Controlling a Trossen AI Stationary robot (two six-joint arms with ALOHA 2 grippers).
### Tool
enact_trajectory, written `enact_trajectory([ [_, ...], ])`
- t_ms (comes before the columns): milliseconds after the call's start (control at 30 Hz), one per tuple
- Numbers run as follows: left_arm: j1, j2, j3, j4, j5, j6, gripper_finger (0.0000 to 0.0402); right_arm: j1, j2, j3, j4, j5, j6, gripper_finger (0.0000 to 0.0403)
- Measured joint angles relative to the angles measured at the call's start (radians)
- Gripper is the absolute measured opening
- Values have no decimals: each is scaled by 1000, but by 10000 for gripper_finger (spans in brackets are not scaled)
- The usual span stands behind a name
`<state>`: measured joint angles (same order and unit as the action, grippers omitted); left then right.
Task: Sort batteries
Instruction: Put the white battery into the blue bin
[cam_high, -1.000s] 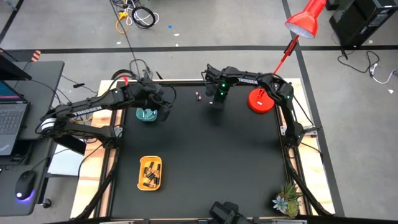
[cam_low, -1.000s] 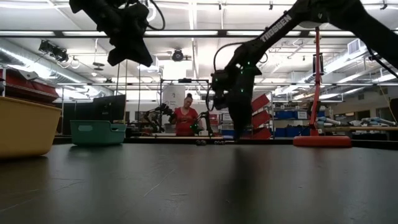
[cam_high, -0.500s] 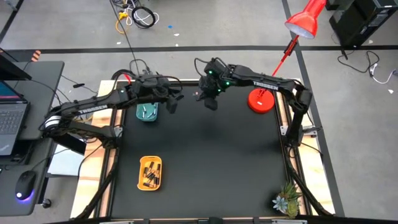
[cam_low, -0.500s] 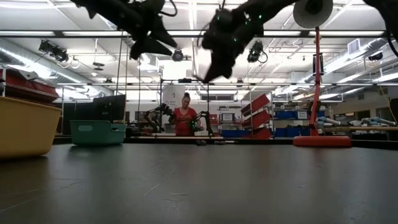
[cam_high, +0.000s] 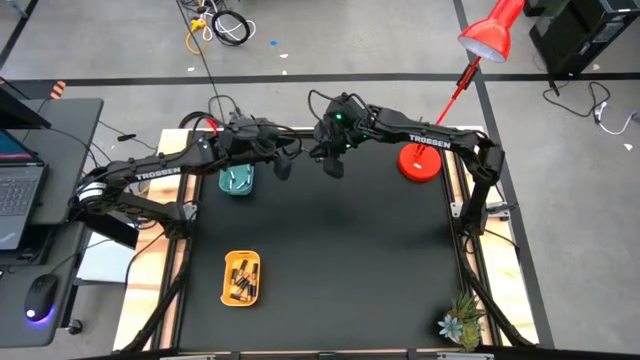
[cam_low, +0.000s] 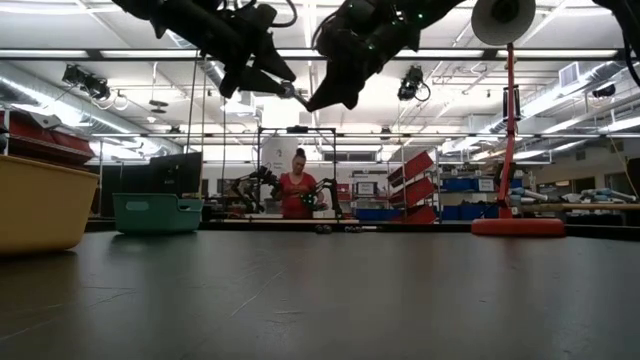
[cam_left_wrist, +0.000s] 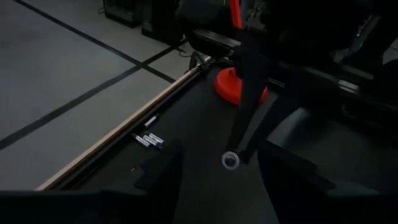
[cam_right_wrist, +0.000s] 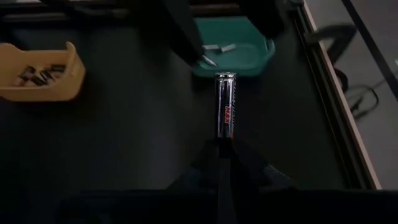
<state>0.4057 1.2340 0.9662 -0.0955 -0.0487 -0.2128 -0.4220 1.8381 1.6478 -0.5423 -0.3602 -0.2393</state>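
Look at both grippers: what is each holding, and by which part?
The right gripper pinches a battery by one end. The left gripper is open and holds nothing.

Left claw spread wide, right claw pinched closed, tips near, raised

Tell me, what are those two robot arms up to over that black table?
They are sorting batteries into trays. The right end effector is shut on a battery, held up in the air near the table's far edge. The left end effector hangs open close beside it, facing the battery's tip. The teal tray holds a couple of batteries, the yellow tray several dark ones, and a few loose ones lie by the table's edge.
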Motion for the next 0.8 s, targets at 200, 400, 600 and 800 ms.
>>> enact_trajectory([
  [200, -2, 21, 0, 23, 22, -25, 214, 17, 0, 0, 54, -9, 0, 20],
  [400, -3, 25, 0, 30, 27, -29, 201, 29, 0, 0, 81, -9, 0, 20],
  [600, -3, 24, 2, -4, 51, -1, 34, 29, 1, 0, 96, -1, -3, 34],
  [800, -1, 23, 2, -28, 51, -2, 29, 30, 2, -1, 95, 4, 7, 45],
])
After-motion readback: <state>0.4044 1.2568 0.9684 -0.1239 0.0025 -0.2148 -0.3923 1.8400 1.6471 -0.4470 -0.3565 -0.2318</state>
